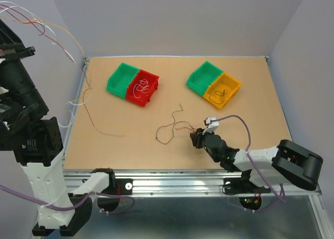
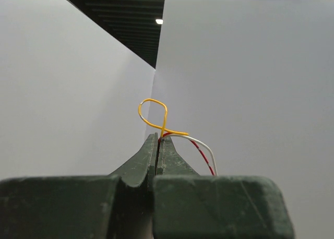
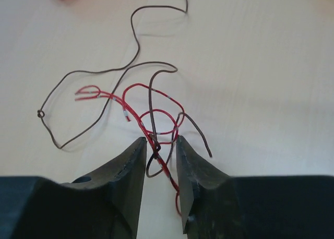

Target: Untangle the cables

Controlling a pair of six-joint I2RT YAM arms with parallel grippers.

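The left gripper (image 2: 157, 140), at lower centre of its view, is pinched tight on yellow, white and red wires (image 2: 151, 100). The right gripper (image 3: 159, 141) stands narrowly apart, astride the red-brown clump (image 3: 152, 114) lying mid-table (image 1: 250, 108), just left of that arm in the top view.

Top cam overhead; R wrist near cables (image 3: 151, 109).

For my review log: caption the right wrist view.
Right hand open around tangled red and brown cables on the table.
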